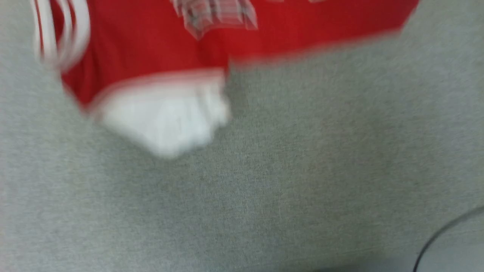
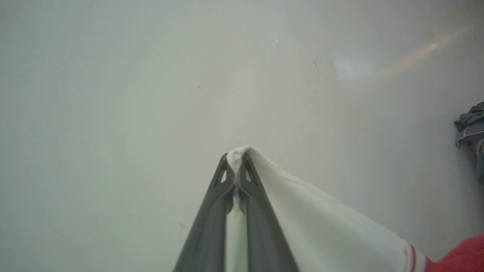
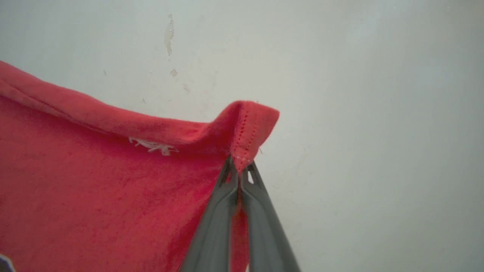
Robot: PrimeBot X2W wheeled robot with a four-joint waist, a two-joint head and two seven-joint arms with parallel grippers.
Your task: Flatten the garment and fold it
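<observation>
One garment (image 1: 143, 41), red, spans the top of the blurred head view above a grey woven surface (image 1: 264, 189). White stripes (image 1: 60, 34) mark its left edge and one white sleeve (image 1: 166, 117) droops below. Further right is a checked patch of print (image 1: 215, 15) too smeared to read, and a single dark cable (image 1: 438, 234) lies at lower right. The left gripper (image 2: 235, 160) is pressed together on the white sleeve's edge. The right gripper (image 3: 239, 170) pinches a stitched red hem corner, with one white thread scrap (image 3: 151, 145) just left of it.
</observation>
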